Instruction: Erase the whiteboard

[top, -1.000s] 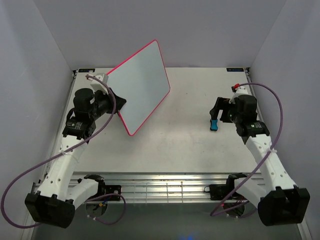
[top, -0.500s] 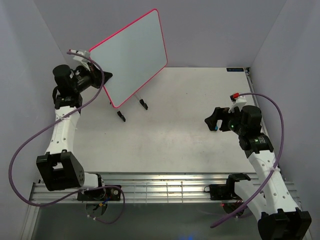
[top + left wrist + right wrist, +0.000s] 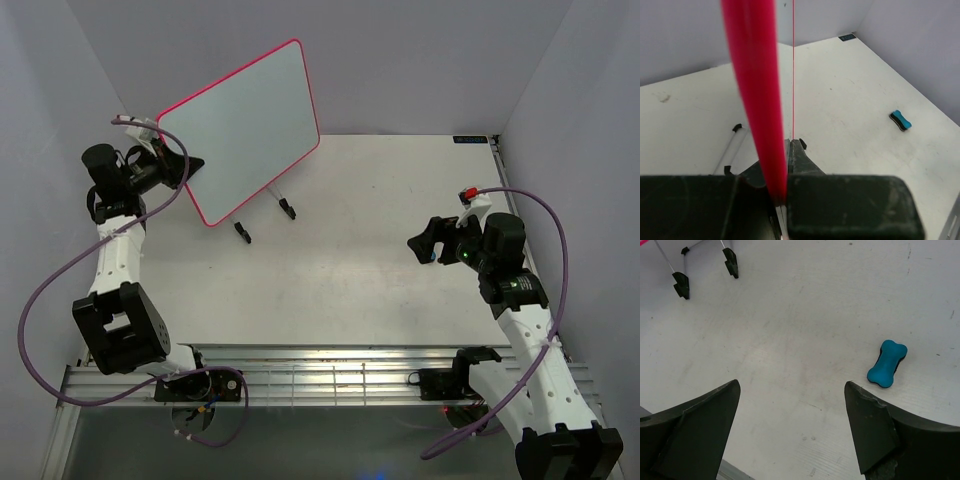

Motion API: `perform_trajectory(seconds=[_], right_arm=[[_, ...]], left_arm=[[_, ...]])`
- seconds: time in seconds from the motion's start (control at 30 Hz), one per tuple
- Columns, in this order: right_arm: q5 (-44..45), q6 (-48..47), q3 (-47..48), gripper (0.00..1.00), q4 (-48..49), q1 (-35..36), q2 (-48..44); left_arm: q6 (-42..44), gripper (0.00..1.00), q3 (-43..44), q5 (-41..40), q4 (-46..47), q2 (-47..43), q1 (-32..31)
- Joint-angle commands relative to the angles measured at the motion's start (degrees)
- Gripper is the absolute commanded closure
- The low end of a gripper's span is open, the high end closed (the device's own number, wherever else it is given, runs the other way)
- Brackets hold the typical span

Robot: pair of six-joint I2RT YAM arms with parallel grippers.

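Note:
The whiteboard (image 3: 245,125), white with a thin pink-red frame, is held tilted in the air at the back left, and its face shows no writing. My left gripper (image 3: 186,166) is shut on its left edge. In the left wrist view the red frame (image 3: 754,95) runs down between the closed black fingers (image 3: 840,205). The board's black stand feet (image 3: 241,236) are down by the table. My right gripper (image 3: 424,242) hovers open over the right side with nothing between its fingers (image 3: 870,425). A small blue bone-shaped eraser (image 3: 887,363) lies on the table just beyond the right finger.
The white tabletop (image 3: 340,280) is enclosed by grey walls on three sides. The stand's thin legs and feet (image 3: 681,286) show at the top left of the right wrist view. The eraser (image 3: 900,120) also shows far right in the left wrist view.
My left arm has swung the whiteboard to the left and back, and its stand feet now show. My right gripper has moved a little and from above now hides most of the eraser, which stays on the table.

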Motion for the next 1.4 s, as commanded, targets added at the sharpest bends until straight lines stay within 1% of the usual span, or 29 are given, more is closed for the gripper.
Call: perform_trajectory(seconds=[0.0, 0.1, 0.17, 0.2, 0.3, 0.37, 0.53, 0.63, 0.83, 1.03, 1.37], right_arm=[[-2.4, -0.5, 0.5, 0.1, 2.2, -0.1, 0.5], [-3.2, -0.5, 0.1, 0.1, 2.6, -0.1, 0.2], [-3.4, -0.5, 0.2, 0.1, 2.6, -0.1, -0.1], [-3.5, -0.5, 0.2, 0.1, 2.5, -0.1, -0.2], [-4.0, -0.5, -0.4, 0.1, 2.9, -0.1, -1.2], [-3.9, -0.5, -0.5, 0.1, 2.9, -0.1, -1.6], [-4.0, -0.4, -0.5, 0.1, 3.6, -0.1, -1.5], [-4.5, -0.5, 0.0, 0.1, 3.1, -0.1, -1.6], [-4.2, -0.7, 0.2, 0.1, 2.9, 0.1, -2.5], [-5.0, -0.4, -0.7, 0.1, 3.6, 0.3, -2.7], [-6.1, -0.2, -1.7, 0.1, 4.3, 1.0, -2.9]], left_arm=[[1.3, 1.0, 0.0, 7.3, 10.5, -4.5, -0.2], [2.5, 1.0, -0.6, 8.1, 11.0, -3.8, -0.1], [3.2, 1.0, 0.2, 10.8, 11.5, -1.1, 0.2], [3.2, 1.0, 2.1, 13.7, 11.5, 0.3, 0.4], [0.5, 1.0, 5.8, 16.2, 11.9, 5.3, 1.3], [1.2, 1.0, 6.7, 17.5, 12.1, 6.5, 1.4], [5.3, 1.0, 1.4, 14.1, 12.1, 5.6, 2.6], [6.1, 1.0, 0.6, 13.5, 12.1, 5.9, 2.7], [5.4, 1.0, 2.2, 14.5, 12.1, 8.8, 3.4], [7.8, 1.0, -0.2, 16.6, 11.9, 8.4, 4.8], [7.8, 1.0, -2.5, 19.5, 11.9, 8.7, 5.1]])
